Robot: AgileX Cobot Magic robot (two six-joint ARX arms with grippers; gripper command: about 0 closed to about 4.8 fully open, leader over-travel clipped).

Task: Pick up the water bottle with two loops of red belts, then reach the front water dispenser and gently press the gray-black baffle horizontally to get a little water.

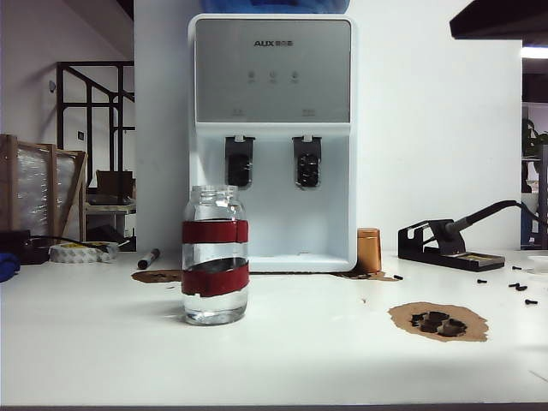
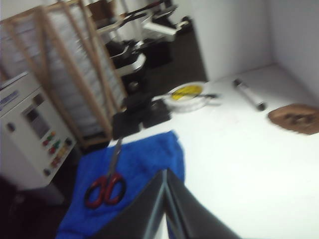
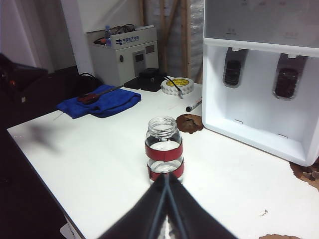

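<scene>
Your right gripper hangs well away from the water bottle, jaws pressed together like the left gripper's; advancing so could topple it

Water bottle stands before water dispenser.

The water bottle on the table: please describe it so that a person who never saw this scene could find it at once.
Find the tall white water dispenser at the back of the white table. The water bottle stands upright in front of it, nearer the camera and slightly to the left. It is a clear glass jar with two dark-red bands, unlike the small copper-coloured cylinder beside the dispenser.
</scene>
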